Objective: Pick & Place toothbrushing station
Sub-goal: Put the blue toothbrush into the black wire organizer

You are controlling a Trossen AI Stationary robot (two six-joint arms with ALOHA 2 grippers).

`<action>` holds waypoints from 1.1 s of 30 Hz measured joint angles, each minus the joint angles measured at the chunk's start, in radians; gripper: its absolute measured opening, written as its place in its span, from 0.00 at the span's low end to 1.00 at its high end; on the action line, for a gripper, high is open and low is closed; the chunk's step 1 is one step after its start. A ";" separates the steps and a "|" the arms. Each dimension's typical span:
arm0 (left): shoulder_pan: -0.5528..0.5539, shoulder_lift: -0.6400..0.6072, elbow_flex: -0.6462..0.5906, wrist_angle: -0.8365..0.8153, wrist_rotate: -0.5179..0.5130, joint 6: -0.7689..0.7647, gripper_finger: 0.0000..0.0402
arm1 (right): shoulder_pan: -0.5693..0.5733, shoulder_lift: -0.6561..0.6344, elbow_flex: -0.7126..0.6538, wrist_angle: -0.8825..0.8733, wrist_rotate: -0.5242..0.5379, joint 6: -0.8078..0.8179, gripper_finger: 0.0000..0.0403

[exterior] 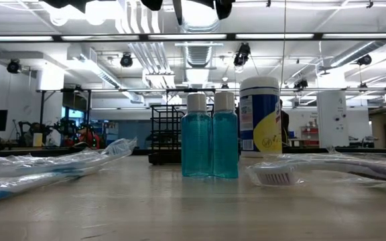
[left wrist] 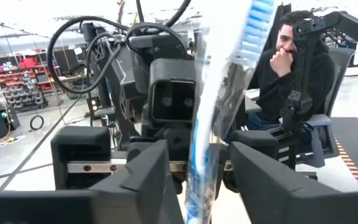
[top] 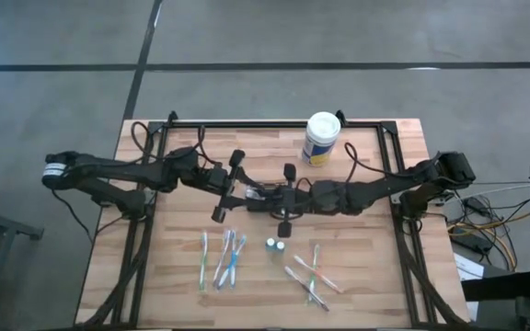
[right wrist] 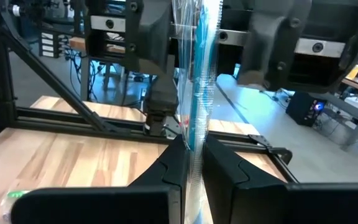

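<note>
Above the table's middle a blue-and-white toothbrush in a clear wrapper point(left wrist: 204, 124) stands upright, bristle head point(left wrist: 253, 31) on top. My right gripper point(right wrist: 196, 155) is shut on it. My left gripper point(left wrist: 197, 165) faces it from the table's left side. It is open, with one finger on either side of the toothbrush and a gap to each. In the high view the two grippers meet at the centre, left point(top: 245, 191) and right point(top: 269, 197). The toothbrushing station, a black mesh caddy point(exterior: 166, 134), stands on the table behind the bottles in the low view. In the high view the arms hide it. My right gripper pinches the wrapped toothbrush's handle point(right wrist: 195, 134) between its two fingers. The fingers lie level, coming from the table's right side, across the handle. The toothbrush stands upright in the hold, lifted clear of the table, and its wrapper reaches above and below the fingers.
Two teal bottles point(top: 275, 245) stand near the table's middle front. Wrapped toothbrushes lie at the front left point(top: 221, 259) and front right point(top: 311, 276). A white canister point(top: 321, 138) stands at the far edge. A person point(left wrist: 291, 68) sits beyond the table.
</note>
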 joint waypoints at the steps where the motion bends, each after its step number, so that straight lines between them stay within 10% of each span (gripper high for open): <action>1: 0.000 0.000 0.000 0.000 0.000 0.001 0.36 | -0.001 0.000 0.001 0.001 0.000 0.000 0.07; 9: 0.001 0.000 0.000 0.007 -0.006 0.017 0.06 | -0.001 0.000 0.008 0.000 0.000 -0.004 0.07; 33: 0.002 -0.053 -0.002 -0.067 -0.044 0.019 0.06 | 0.038 -0.341 -0.068 -0.298 0.001 0.055 0.24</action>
